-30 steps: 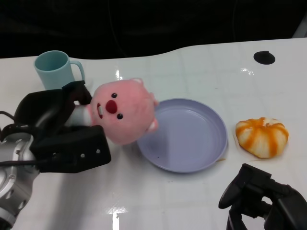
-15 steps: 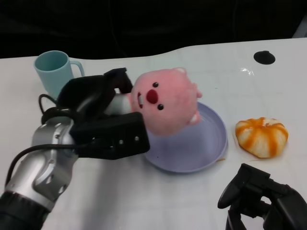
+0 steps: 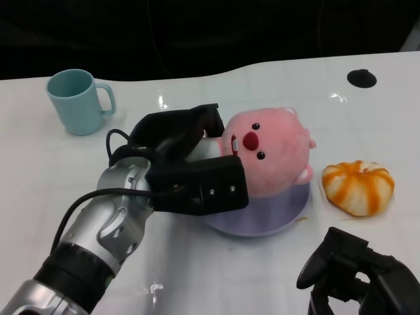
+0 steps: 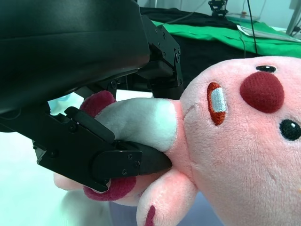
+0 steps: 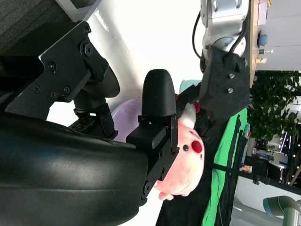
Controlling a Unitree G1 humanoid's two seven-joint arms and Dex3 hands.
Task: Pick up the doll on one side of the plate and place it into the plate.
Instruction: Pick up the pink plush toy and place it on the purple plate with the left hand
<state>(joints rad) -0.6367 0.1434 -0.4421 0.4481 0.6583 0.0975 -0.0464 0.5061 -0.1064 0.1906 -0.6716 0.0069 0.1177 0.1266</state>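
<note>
Doll carried over the plate, not yet let go.

My left hand (image 3: pixel 187 164) grips the pink doll (image 3: pixel 266 154) around its grey-white body, fingers closed above and below it (the left wrist view shows them wrapped tight), and the doll's head juts out beyond my fingertips, over the purple plate (image 3: pixel 289 209) that lies under and just past my hand. I cannot tell whether the doll already touches the plate. Picking up looks done; lowering it, opening my fingers and drawing back are left. My right hand (image 3: pixel 357 275) stays near me above the table (image 3: pixel 197 275), holding nothing, though I cannot tell how far its fingers are curled.
</note>
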